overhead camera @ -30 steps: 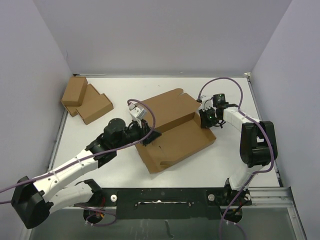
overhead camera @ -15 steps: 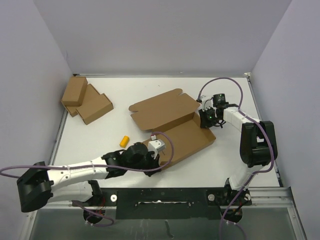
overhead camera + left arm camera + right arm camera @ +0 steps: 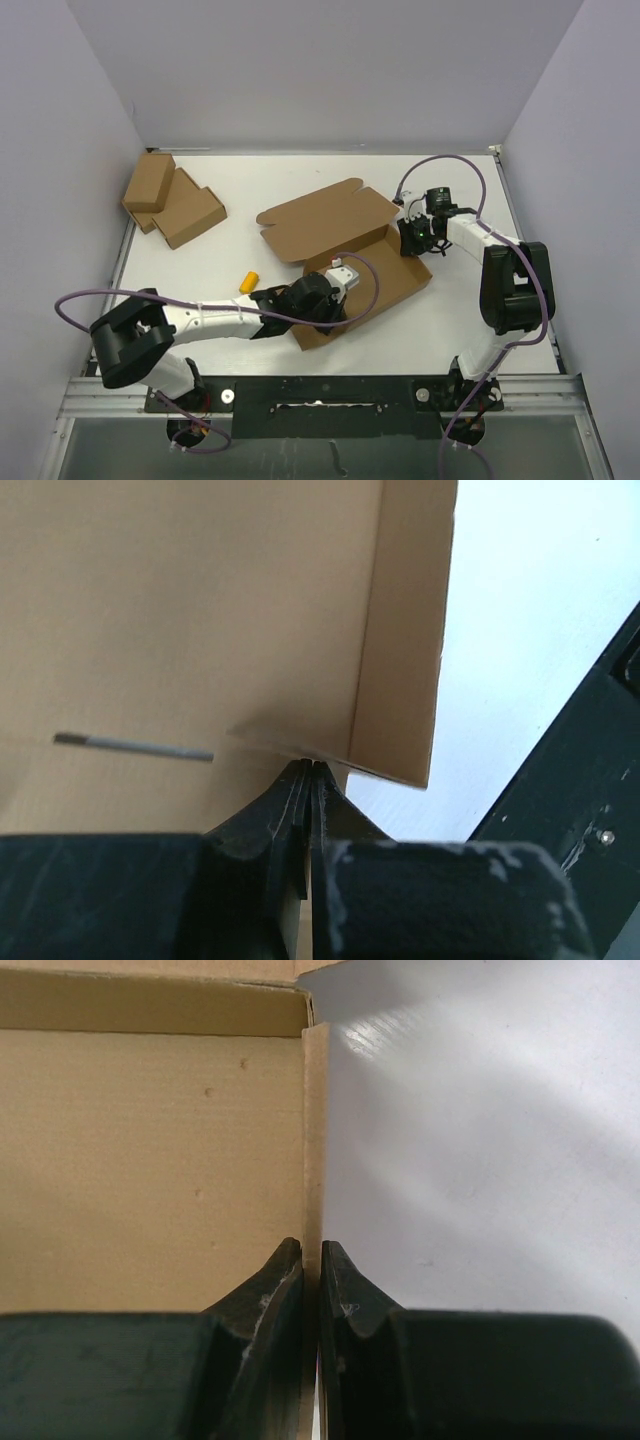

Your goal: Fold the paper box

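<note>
The paper box (image 3: 322, 220) lies open mid-table, its lid panel far and its base (image 3: 385, 280) near. My left gripper (image 3: 340, 300) reaches in over the base's near-left part. In the left wrist view it (image 3: 308, 766) is shut, its tips touching the low edge of a small flap (image 3: 290, 742) beside a raised side wall (image 3: 400, 630); nothing shows between the fingers. My right gripper (image 3: 412, 240) is at the box's right end. In the right wrist view it (image 3: 311, 1247) is shut on the thin upright wall edge (image 3: 314, 1130) of the paper box.
Two smaller brown boxes (image 3: 170, 200) sit at the far left. A small yellow cylinder (image 3: 248, 281) lies on the table left of the paper box. The black rail (image 3: 330, 392) runs along the near edge. Grey walls close the table on three sides.
My left arm swung from the lid's left corner down to the box's near-left part, and its gripper closed fully. The yellow cylinder came into view. The right arm held still.
</note>
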You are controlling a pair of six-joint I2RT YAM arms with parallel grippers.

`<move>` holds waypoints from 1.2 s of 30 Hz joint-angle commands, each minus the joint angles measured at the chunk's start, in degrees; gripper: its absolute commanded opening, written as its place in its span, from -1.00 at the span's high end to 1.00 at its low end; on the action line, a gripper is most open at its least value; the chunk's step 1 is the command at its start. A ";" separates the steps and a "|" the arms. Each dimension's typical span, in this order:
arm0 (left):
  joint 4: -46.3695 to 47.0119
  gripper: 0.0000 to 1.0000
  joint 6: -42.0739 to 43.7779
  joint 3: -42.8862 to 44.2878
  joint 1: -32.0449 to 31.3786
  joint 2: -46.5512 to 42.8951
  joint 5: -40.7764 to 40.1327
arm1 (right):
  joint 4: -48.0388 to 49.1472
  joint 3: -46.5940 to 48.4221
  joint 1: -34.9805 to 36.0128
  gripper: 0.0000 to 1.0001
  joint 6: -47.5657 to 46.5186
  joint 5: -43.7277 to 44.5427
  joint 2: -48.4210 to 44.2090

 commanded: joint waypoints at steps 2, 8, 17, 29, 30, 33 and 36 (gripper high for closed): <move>9.94 1.00 -0.95 3.07 0.16 5.39 6.04 | 0.60 0.78 -0.16 0.93 0.20 -2.07 -2.76; 13.13 1.00 -2.16 6.50 0.16 10.92 10.10 | 0.68 0.78 0.34 0.93 0.19 -1.90 -2.21; 12.81 1.00 -2.92 9.41 0.87 14.41 12.33 | 0.61 0.70 0.49 0.93 -0.02 -1.43 -2.21; 1.04 0.57 -3.21 1.00 4.33 -8.03 1.52 | 0.94 0.61 -1.33 0.93 0.36 -2.55 -3.61; 0.15 0.54 -3.36 -0.02 4.64 -9.98 0.78 | 0.97 0.56 -1.40 0.93 0.45 -2.63 -3.66; -1.93 0.43 -3.82 -2.84 5.72 -16.19 -0.63 | 1.20 0.37 -1.71 0.93 0.83 -3.06 -3.76; -4.41 0.31 -6.11 -6.08 7.64 -21.48 -1.75 | 1.62 0.06 -2.02 0.93 1.57 -3.66 -3.96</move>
